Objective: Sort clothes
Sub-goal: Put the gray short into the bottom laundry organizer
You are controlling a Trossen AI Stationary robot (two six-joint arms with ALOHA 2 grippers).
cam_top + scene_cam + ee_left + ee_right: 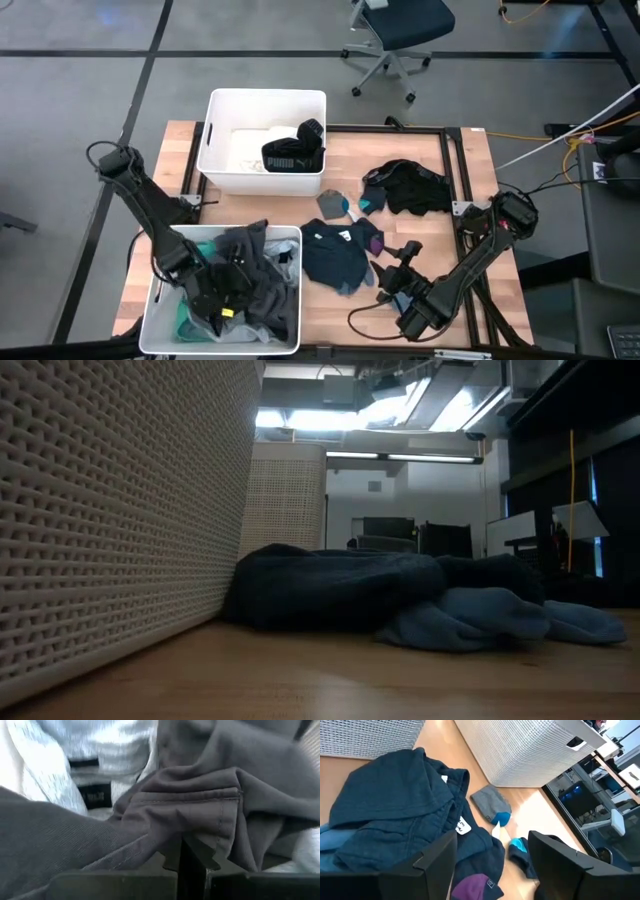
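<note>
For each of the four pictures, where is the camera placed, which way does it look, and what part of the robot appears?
High: above the table, looking down; both arms, left pincer in the near bin, right pincer open.
Low: at tabletop height, looking across; dark blue garment; no robot.
Left wrist: inside the bin, grey fabric at its fingers.
Right wrist: looks past open fingers at that garment.
Shared: high, low and right wrist all show it.
</note>
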